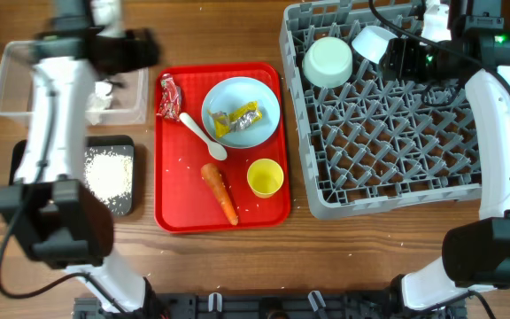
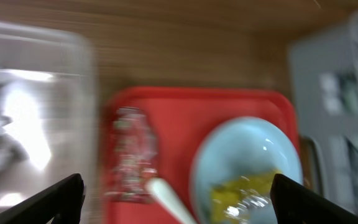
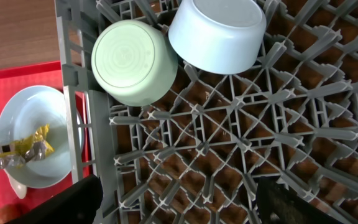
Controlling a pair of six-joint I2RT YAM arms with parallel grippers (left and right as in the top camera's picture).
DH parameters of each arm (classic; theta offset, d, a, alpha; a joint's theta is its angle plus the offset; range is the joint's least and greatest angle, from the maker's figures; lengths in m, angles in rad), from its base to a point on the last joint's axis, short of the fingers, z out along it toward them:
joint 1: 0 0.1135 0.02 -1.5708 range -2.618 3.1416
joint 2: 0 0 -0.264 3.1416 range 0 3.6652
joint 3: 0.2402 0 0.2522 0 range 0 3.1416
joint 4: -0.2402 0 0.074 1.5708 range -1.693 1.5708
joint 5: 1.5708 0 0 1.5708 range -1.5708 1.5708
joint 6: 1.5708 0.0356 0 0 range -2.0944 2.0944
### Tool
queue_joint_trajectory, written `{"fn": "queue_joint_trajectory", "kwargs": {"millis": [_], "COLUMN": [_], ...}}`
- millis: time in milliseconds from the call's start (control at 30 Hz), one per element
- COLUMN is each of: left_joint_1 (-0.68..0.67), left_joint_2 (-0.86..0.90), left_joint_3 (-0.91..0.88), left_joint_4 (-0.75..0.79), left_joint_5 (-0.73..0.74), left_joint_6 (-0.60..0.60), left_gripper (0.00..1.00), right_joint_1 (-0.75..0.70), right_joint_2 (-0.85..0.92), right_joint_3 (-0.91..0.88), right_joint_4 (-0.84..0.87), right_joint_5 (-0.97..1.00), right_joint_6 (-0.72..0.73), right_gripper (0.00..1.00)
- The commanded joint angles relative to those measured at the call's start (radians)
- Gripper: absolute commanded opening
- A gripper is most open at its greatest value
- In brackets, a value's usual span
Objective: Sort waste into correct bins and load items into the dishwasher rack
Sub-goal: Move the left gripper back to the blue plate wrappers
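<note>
The waste-sorting step is judged to be in hand. The left end effector (image 2: 179, 199) is held above the far right corner of the clear tub (image 1: 7, 89), by the red tray (image 1: 175, 199). Its fingers are spread wide and nothing is gripped, though its wrist view is blurred. The right end effector (image 3: 179, 199) is likewise wide open and empty, above the dishwasher rack (image 1: 397, 159), where a pale green bowl and a light blue one (image 1: 328, 62) (image 1: 373, 42) are set upside down in the far left corner.

Crumpled tissue (image 1: 100, 97) is seen in the tub and white rice (image 1: 109, 173) in the black tray (image 1: 113, 140). The red wrapper (image 1: 168, 96) lies on the red tray's far left corner, just beside the handle of the white spoon (image 1: 204, 137). The yellow wrapper (image 1: 237, 118) lies in the light blue plate (image 1: 255, 93). The carrot (image 1: 220, 193) and yellow cup (image 1: 265, 177) are left on the tray.

The yellow wrapper is judged the likely next pick. A descent over the plate is called for, with the spoon avoided, then a closing on the crinkled foil and a carry to the tub. The plate is best loaded only once the yellow wrapper is cleared.
</note>
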Motion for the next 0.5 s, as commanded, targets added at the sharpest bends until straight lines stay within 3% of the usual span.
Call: {"fn": "queue_joint_trajectory", "kwargs": {"millis": [0,100,267,300,367,400,467], "left_joint_1": [-0.218,-0.33,-0.409,-0.418,-0.426,-0.426,-0.426], "left_joint_2": [0.09,0.193,0.294,0.304,0.307,0.307,0.307], "left_joint_3": [0.005,0.005,0.005,0.005,0.005,0.005,0.005], "left_joint_4": [-0.008,-0.009,-0.039,-0.059,-0.073,-0.074,-0.085], "left_joint_5": [-0.111,-0.167,-0.167,-0.167,-0.167,-0.167,-0.166], "left_joint_6": [0.072,0.073,0.102,0.102,0.102,0.098,0.097], "left_gripper": [0.96,0.98,1.0,0.96,0.75,0.55,0.36], "right_joint_1": [0.002,0.002,0.002,0.002,0.002,0.002,0.002], "right_joint_2": [-0.005,-0.005,-0.005,-0.005,-0.005,-0.005,-0.005], "right_joint_3": [0.005,0.005,0.005,0.005,0.005,0.005,0.005], "right_joint_4": [-0.002,0.001,-0.004,-0.006,-0.004,-0.004,-0.008], "right_joint_5": [0.01,0.01,0.011,0.011,0.011,0.011,0.011], "right_joint_6": [-0.013,-0.013,-0.014,-0.013,-0.013,-0.013,-0.013], "right_gripper": [0.82,0.82,0.82,0.82,0.82,0.82,0.82]}}
